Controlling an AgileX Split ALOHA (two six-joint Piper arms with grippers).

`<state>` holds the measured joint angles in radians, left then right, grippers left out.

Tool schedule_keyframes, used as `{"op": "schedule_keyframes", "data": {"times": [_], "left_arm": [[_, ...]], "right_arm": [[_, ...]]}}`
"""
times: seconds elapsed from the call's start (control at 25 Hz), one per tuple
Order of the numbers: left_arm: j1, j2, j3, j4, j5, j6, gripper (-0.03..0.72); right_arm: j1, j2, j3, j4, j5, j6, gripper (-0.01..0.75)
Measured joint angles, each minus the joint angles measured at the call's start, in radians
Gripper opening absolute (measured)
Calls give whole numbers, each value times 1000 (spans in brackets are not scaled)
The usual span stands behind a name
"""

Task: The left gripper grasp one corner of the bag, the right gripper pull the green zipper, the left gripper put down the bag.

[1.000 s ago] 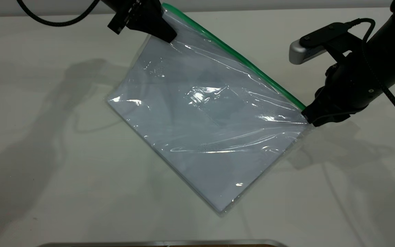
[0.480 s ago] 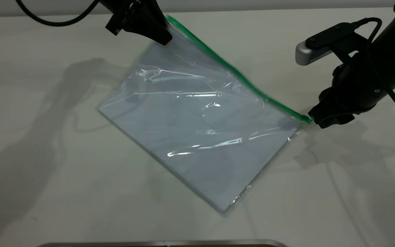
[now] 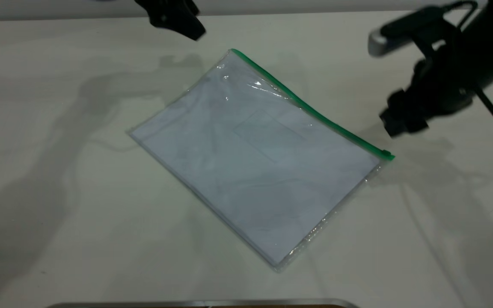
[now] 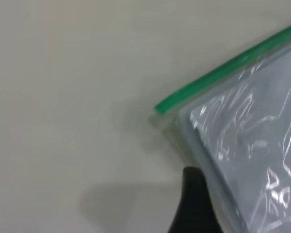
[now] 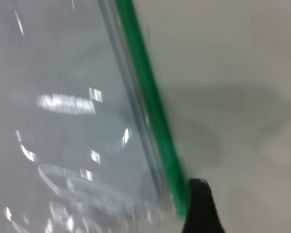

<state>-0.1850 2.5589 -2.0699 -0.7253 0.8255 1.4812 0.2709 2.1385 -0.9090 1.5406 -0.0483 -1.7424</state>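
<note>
Bag point(image 3: 255, 158) flat on bench point(image 3: 58, 214), clear of both hands. L hand point(image 3: 186, 28) above its far corner, R hand point(image 3: 400, 124) just off zip point(image 3: 315, 113) end; can't tell either's grip state.

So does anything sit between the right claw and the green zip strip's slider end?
Nothing visible does: only bare white table separates the right claw from the thin green zip strip on the flat clear plastic pouch.

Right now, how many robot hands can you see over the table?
2. The left hand hangs above the bag's far corner; the right hand hangs just off the zipper's slider end. Neither touches it.
</note>
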Motion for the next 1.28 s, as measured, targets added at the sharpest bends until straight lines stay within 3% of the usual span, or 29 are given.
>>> {"op": "schedule_keyframes", "data": {"times": [0.32, 0.6, 0.72, 0.8, 1.04, 1.28], "left_arm": [[0, -227, 0, 210, 96, -384, 616], [0, -507, 0, 437, 253, -764, 602], [0, -626, 0, 552, 341, -923, 592], [0, -699, 0, 611, 342, -1019, 590], [0, -893, 0, 718, 342, -1159, 590], [0, -1025, 12, 740, 342, -1271, 590]], "right_arm": [[0, -244, -100, -5, 93, -1, 534], [0, -650, -102, -7, 127, 20, 534], [0, -808, -102, -9, 170, 71, 534], [0, -900, -102, -17, 219, 113, 534], [0, -1113, -102, -234, 431, 398, 534], [0, -1278, -102, -667, 656, 845, 534]]}}
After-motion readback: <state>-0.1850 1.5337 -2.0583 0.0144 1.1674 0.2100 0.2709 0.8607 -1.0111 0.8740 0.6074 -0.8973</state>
